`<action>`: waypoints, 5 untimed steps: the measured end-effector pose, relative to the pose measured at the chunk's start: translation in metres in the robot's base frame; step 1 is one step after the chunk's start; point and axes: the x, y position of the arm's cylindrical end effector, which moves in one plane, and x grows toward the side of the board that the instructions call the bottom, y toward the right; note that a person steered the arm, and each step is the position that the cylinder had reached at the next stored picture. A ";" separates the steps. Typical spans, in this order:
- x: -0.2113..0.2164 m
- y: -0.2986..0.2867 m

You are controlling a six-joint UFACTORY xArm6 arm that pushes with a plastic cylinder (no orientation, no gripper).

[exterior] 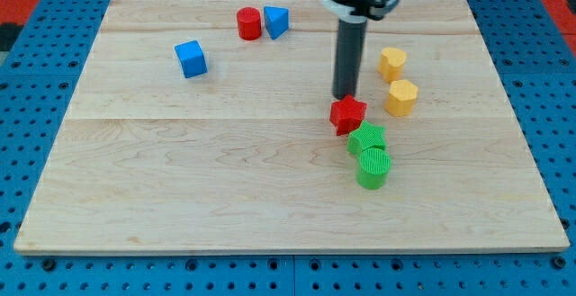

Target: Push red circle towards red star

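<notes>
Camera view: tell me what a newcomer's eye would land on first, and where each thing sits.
The dark rod comes down from the view's top centre, my tip just above the red star, right of the board's middle. Below the star, a green star and a green cylinder crowd together. Far off at the view's top, the red circle sits beside a blue triangular block.

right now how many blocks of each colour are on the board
red: 2, circle and star
blue: 2, cube and triangle
yellow: 2, upper and lower
green: 2, star and cylinder
total: 8
my tip sits just above the red star
</notes>
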 end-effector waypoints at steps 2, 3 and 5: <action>0.031 -0.002; 0.031 0.001; -0.071 -0.047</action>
